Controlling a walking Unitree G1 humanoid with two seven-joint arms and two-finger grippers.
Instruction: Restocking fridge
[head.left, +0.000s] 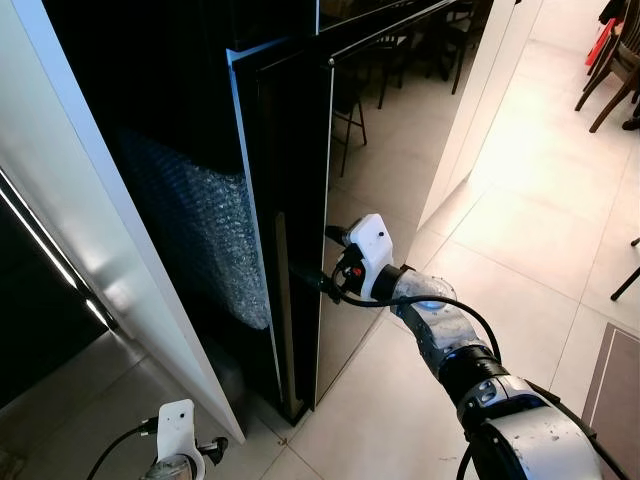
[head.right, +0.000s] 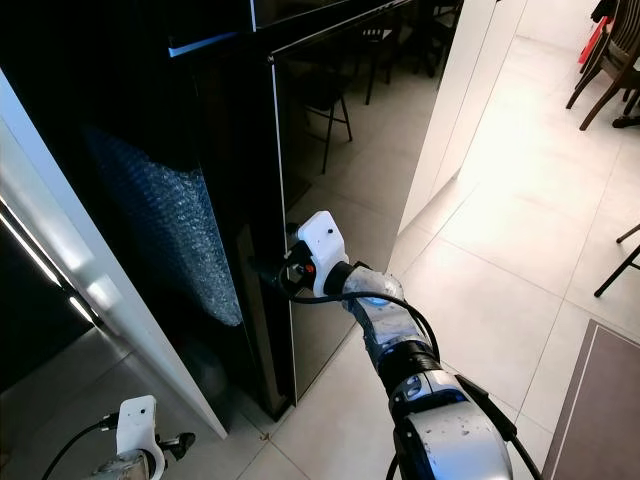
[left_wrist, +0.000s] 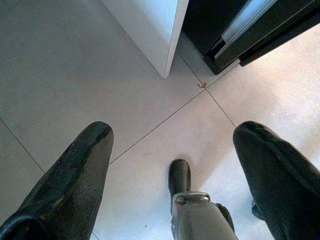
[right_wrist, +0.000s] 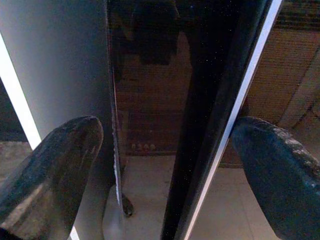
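The tall fridge has a glossy black door (head.left: 385, 150) that stands slightly ajar, its long edge (head.left: 325, 230) facing me. My right gripper (head.left: 320, 257) is at that edge at mid height, open, one finger on each side of it. In the right wrist view the door edge (right_wrist: 200, 150) runs between the two spread fingers (right_wrist: 50, 165). A dark gap beside the door shows bubble wrap (head.left: 205, 230) inside. My left gripper (head.left: 213, 448) hangs low by the floor, open, with nothing between its fingers (left_wrist: 70, 180).
A white cabinet panel (head.left: 90, 210) stands close on the left, another white panel (head.left: 490, 90) beyond the fridge. Pale tiled floor (head.left: 540, 230) stretches to the right. Wooden chairs (head.left: 612, 70) are at the far right, a brown mat (head.left: 615, 400) at lower right.
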